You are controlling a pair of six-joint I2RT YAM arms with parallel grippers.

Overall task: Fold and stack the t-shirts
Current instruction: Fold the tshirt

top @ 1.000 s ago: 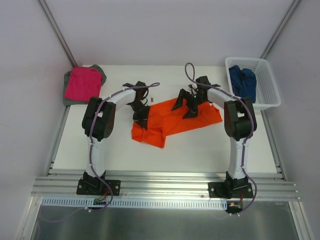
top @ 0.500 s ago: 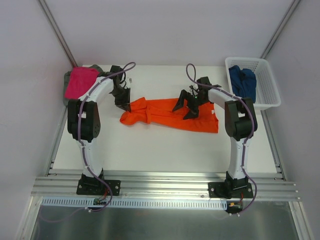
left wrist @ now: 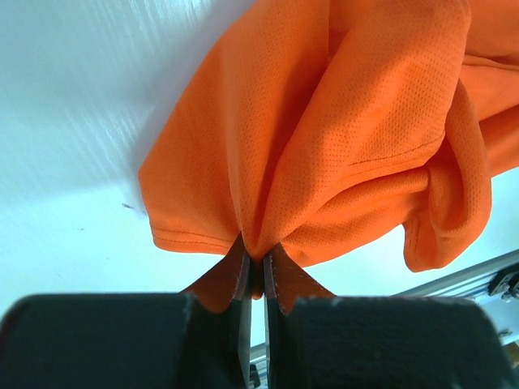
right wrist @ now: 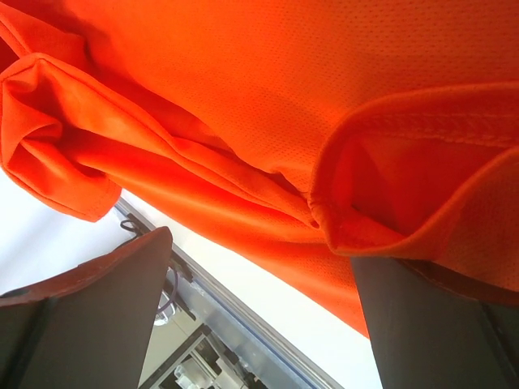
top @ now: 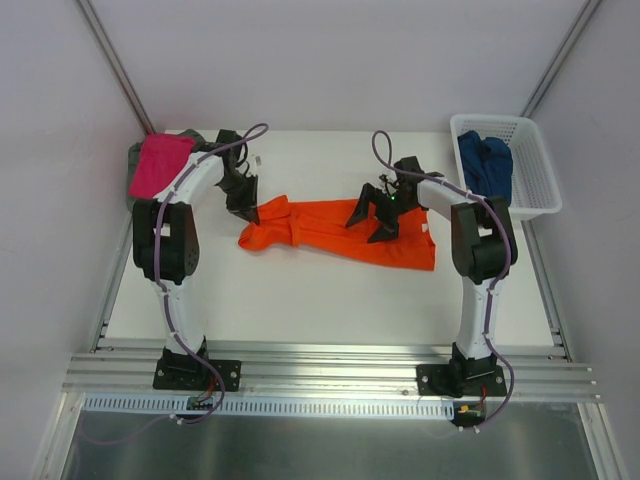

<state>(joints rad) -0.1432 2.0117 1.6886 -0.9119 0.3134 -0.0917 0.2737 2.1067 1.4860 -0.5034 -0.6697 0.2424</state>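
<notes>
Pinches orange shirt (top: 330, 228) at its left end with left gripper (left wrist: 255, 259); holds right gripper (top: 371, 224) released, splayed over the cloth.

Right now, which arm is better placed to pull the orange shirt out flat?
Probably left. The left gripper is shut on a bunched edge of the orange t-shirt, ready to drag it; the right gripper stands open over the cloth.

orange t-shirt (top: 340, 232) mid-table, pink (top: 162, 165) atop grey (top: 133, 162), blue (top: 485, 165) in basket (top: 536, 206)
</notes>
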